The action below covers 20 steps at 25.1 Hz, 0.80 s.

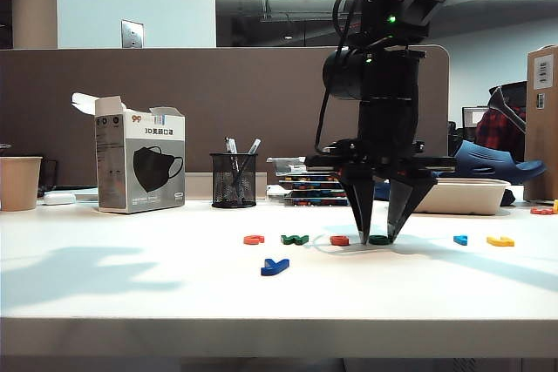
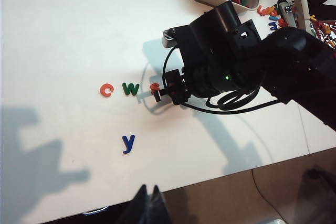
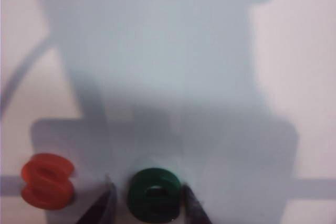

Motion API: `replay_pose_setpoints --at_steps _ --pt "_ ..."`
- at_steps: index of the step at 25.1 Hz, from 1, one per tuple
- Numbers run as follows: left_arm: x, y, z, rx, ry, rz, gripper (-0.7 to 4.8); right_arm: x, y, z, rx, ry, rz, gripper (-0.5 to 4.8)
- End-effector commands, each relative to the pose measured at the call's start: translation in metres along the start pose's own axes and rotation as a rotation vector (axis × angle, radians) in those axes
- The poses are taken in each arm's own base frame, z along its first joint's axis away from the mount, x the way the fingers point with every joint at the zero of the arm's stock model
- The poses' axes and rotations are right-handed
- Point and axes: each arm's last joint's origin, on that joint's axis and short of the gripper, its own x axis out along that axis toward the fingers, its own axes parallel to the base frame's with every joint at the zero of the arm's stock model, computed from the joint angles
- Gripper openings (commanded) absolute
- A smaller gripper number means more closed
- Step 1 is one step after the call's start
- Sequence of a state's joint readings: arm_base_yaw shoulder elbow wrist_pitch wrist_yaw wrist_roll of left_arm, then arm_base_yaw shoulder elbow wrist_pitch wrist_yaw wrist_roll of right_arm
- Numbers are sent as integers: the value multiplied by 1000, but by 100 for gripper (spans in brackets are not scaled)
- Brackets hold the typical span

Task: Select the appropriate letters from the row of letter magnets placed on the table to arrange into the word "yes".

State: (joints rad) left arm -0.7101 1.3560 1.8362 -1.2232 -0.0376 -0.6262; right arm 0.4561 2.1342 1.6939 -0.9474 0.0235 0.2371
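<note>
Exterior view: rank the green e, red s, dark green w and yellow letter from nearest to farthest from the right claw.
1. Green e, on the table between the right claw's tips.
2. Red s, just left of the claw.
3. Dark green w, farther left.
4. Yellow letter, far right in the row.

The exterior camera is looking level across the desk (image 1: 131, 302). The left wrist camera is looking down from high up; the right is hovering close, with the green "e" (image 3: 154, 194) between the right fingers (image 3: 103, 204).
</note>
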Motion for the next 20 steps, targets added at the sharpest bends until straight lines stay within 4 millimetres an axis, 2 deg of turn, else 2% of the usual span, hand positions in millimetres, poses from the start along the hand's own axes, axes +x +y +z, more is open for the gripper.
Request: replay_pose_setpoints --at_steps 1,4,5,11,13,20 --pt "-2 0 1 -3 -14 -5 -5 6 0 -1 -4 16 -3 166" --pt "-2 0 1 -3 -14 -5 -5 6 0 -1 -4 16 -3 163" --pt "-2 0 1 -3 -14 -5 -5 6 0 -1 -4 17 -4 136" --pt "-2 0 1 -3 -14 -5 -5 6 0 -1 -4 17 -4 133" --pt "-2 0 1 -3 -14 -5 -5 6 0 -1 -4 17 -4 112" --pt "-2 0 1 -3 -14 -5 -5 6 0 -1 -4 17 -4 111"
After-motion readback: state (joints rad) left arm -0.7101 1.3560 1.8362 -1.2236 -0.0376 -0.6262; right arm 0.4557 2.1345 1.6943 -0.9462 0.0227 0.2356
